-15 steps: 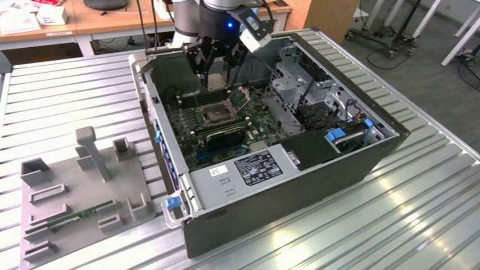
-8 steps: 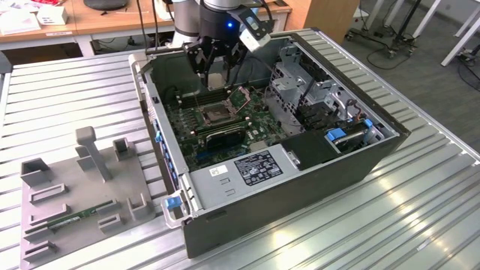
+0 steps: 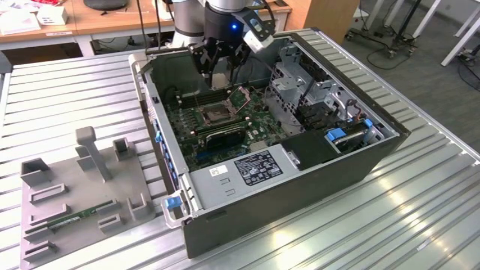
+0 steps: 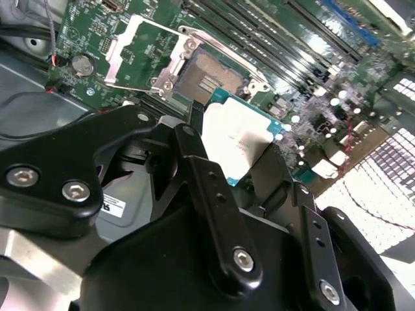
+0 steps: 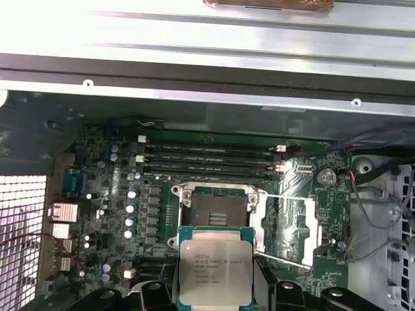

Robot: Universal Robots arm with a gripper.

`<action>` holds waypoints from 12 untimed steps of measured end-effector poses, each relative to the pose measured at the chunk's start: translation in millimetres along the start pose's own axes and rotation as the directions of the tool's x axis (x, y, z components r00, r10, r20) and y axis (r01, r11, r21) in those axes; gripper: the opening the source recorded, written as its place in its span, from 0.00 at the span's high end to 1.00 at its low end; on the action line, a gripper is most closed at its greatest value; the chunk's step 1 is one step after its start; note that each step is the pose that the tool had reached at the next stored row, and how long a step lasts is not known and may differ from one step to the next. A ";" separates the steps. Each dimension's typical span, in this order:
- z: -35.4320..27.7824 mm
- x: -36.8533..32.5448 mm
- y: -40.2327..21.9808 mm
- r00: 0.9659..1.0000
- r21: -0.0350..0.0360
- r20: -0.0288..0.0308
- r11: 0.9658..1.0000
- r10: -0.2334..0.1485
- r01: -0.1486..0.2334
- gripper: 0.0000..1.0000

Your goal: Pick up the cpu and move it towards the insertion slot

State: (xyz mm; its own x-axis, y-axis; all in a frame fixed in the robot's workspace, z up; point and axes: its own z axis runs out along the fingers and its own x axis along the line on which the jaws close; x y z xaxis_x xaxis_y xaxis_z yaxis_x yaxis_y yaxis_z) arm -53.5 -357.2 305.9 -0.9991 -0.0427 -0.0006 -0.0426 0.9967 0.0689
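The cpu (image 5: 213, 272) is square, with no long axis, its silver face turned toward the first wrist camera. The gripper (image 4: 243, 152) pinches it by 2 opposite edges, above the motherboard (image 3: 217, 121). The arm reaches down into the open computer case (image 3: 360, 163). The insertion slot (image 5: 217, 210), bracket open, lies just at 12 o'clock of the chip.

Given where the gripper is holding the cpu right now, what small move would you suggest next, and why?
I would probably ease the gripper a little further across the board, towards the insertion slot. The cpu is clamped between the fingers and hangs above the board, and in the first wrist view it overlaps just the socket's near edge rather than sitting over it. The bracket looks swung open, so the socket seems free.
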 end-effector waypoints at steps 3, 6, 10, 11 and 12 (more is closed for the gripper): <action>3.2 -2.5 2.8 1.000 0.000 0.000 1.000 0.002 -0.002 0.45; 5.8 -4.0 4.9 1.000 0.000 0.001 1.000 0.015 -0.015 0.45; 7.7 -4.7 6.2 0.999 0.000 0.003 0.999 0.040 -0.040 0.45; 7.9 -4.8 6.4 0.999 0.000 0.003 0.999 0.041 -0.041 0.45; 8.1 -4.9 6.6 0.999 0.000 0.003 0.999 0.041 -0.041 0.45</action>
State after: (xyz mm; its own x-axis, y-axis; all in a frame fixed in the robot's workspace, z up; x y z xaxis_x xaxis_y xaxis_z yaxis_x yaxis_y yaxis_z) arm -48.9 -349.9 298.3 -1.0000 -0.0014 -0.0006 -0.0015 0.9976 0.0688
